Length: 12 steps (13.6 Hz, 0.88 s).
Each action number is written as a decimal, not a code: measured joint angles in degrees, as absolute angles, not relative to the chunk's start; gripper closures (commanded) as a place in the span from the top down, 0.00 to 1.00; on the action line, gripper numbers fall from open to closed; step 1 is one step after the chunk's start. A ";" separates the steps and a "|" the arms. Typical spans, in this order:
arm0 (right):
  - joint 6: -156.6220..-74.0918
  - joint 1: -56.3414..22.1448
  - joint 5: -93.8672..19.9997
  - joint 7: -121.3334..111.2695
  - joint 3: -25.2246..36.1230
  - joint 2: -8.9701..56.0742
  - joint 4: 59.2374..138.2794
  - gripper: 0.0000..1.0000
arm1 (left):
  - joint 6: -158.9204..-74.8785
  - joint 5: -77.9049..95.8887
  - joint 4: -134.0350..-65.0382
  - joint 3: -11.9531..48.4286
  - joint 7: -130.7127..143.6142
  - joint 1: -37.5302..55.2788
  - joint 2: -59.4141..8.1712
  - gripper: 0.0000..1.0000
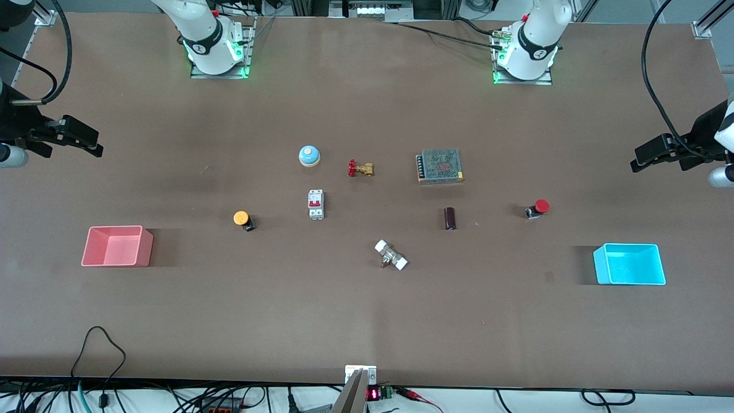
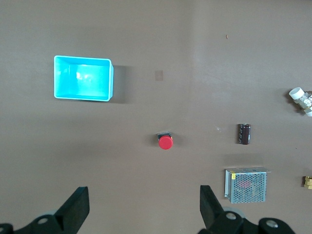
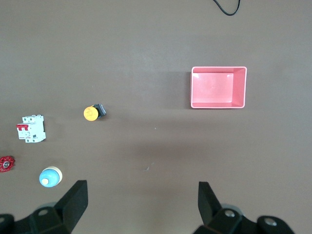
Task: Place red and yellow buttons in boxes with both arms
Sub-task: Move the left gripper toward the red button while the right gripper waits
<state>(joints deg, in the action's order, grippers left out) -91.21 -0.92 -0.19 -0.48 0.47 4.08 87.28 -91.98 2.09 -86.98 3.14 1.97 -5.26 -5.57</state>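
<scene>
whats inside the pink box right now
Nothing: the pink box shows only its bare pink floor and walls in the front and right wrist views. The yellow button lies on the table beside it. No part of the inside is covered.

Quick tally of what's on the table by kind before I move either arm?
Push buttons: 2 (red, yellow)
Bins: 2 (pink, cyan)
Valves: 2 (brass, white-ended)
Other parts: 4 (dome, breaker, power supply, capacitor)
Total: 10
</scene>
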 measured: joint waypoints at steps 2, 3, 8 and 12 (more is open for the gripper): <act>-91.13 -0.98 -0.18 -0.48 0.73 4.08 87.28 1.00 | -92.00 2.09 -87.36 3.20 1.97 -5.23 -5.42 1.00; -91.11 -0.99 -0.18 -0.48 0.87 4.08 87.28 1.00 | -92.16 2.09 -87.83 3.33 1.97 -5.21 -5.17 1.00; -91.07 -2.76 -0.18 -0.48 2.58 4.08 87.27 1.00 | -92.52 1.31 -90.17 4.23 1.97 -4.93 -5.93 1.00; -91.03 -5.48 -0.18 -0.49 5.50 4.09 87.27 1.00 | -93.53 0.83 -90.49 4.61 1.97 -4.86 -13.26 1.00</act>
<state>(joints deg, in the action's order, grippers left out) -91.03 -5.48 -0.18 -0.49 5.50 4.09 87.27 -93.53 0.83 -90.49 4.61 1.97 -4.86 -13.26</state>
